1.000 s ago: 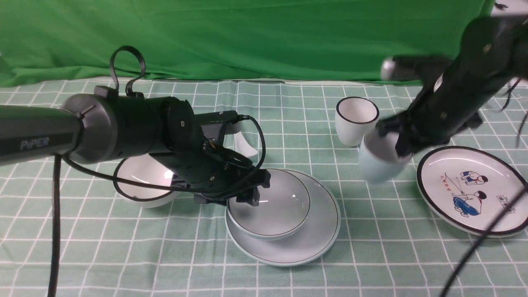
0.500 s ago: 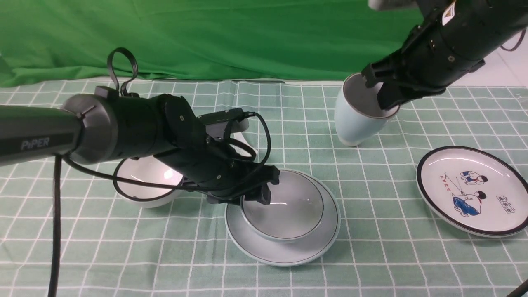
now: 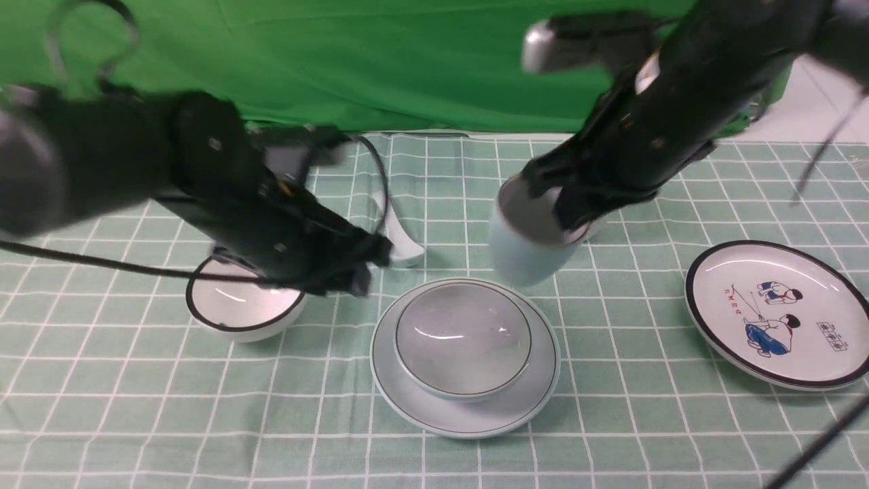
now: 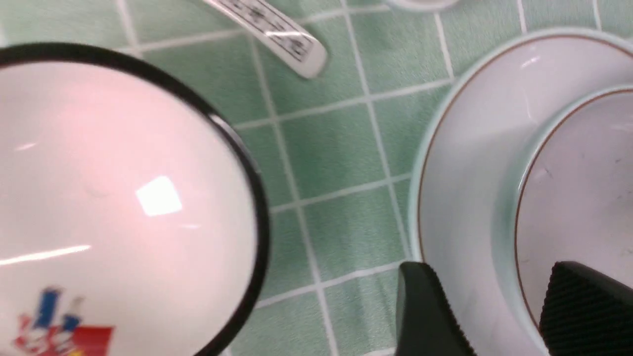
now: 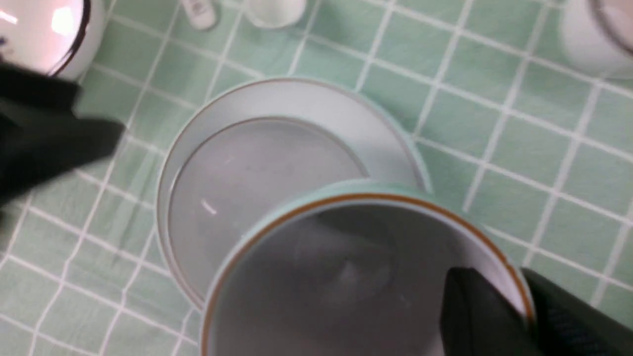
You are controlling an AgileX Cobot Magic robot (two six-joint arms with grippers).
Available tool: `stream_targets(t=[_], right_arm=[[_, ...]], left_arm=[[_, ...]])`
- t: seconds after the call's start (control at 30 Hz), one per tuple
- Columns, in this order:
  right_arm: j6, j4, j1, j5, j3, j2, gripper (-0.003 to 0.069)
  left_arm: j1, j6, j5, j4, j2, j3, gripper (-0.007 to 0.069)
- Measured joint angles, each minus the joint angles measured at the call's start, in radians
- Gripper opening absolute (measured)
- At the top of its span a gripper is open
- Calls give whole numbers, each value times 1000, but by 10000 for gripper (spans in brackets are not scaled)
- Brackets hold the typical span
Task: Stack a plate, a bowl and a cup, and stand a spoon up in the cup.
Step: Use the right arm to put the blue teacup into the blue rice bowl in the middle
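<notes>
The right gripper [image 3: 574, 207] pinches the wall of the cup [image 3: 523, 241], one finger [image 5: 474, 306] inside and the other outside the thin brownish rim. The smooth, glazed pale blue cup hangs tilted in the air under it. Just below this gripper, toward the near side, the shallow round bowl [image 3: 461, 333] sits in the wider plate [image 3: 475, 414]. Both are glossy blue-grey with a thin dark rim line, on a green checked tablecloth [image 3: 611, 407]. The left gripper [image 3: 360, 268] is blurred in the front view. Its wrist view shows the ribbed black fingers [image 4: 583, 311] spread apart and empty, above the plate's edge. Beside it stands a deeper white bowl [image 3: 237, 309] with a thick black rim, and nearby lies a patterned spoon [image 4: 277, 34]. The right arm hides the white cup [image 5: 598, 34] from the front view, and only the right wrist view shows it.
</notes>
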Motion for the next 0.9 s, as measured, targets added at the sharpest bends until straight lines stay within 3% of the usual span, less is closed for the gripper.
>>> stream_targets(t=[0.13, 0.3, 0.63, 0.9], right_arm=[[1, 5, 25, -9, 0, 96, 85], [1, 5, 40, -45, 0, 161, 86], [1, 35, 52, -112, 0, 210, 100], [1, 61, 52, -125, -1, 210, 227]], left_arm=[[86, -14, 36, 17, -74, 0, 153], [155, -6, 79, 20, -85, 4, 23], [160, 2, 62, -8, -85, 24, 8], [160, 13, 62, -15, -85, 24, 8]])
